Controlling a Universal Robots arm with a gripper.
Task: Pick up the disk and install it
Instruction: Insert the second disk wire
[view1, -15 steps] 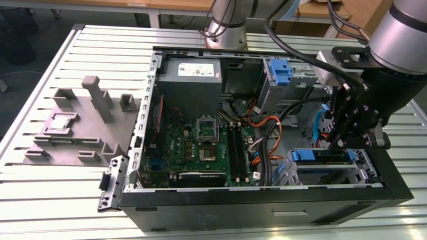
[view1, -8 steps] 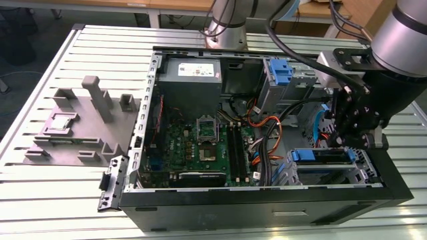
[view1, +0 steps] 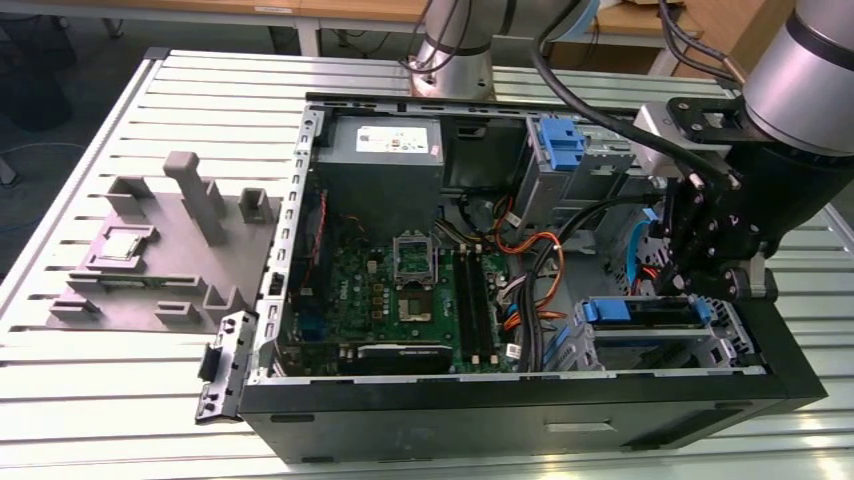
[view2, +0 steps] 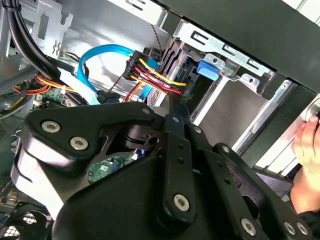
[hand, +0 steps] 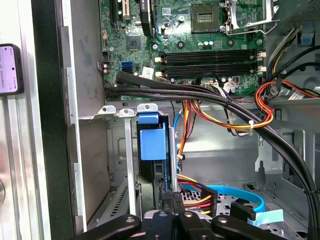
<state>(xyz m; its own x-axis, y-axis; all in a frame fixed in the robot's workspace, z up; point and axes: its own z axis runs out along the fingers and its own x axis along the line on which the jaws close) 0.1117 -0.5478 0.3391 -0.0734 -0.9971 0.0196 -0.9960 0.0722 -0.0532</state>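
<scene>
End effector (view1: 714, 285) poised just above drive cage inside open computer case (view1: 534, 405); disk (view1: 645, 313), blue-framed, sits in cage directly beneath, long axis along case front wall. Finger opening: shut.

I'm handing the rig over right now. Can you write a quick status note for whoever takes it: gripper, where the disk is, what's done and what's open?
Gripper: down at the drive bay in the case's corner, right over the disk; fingers shut.
Disk: picked up already, now sitting in the bay, its blue carrier tab facing the motherboard in the first wrist view.
Done: pick-up and placing into the bay.
Open: whether it is fully seated cannot be judged.
Note: a person's hand is by the case's edge in the second wrist view.
</scene>
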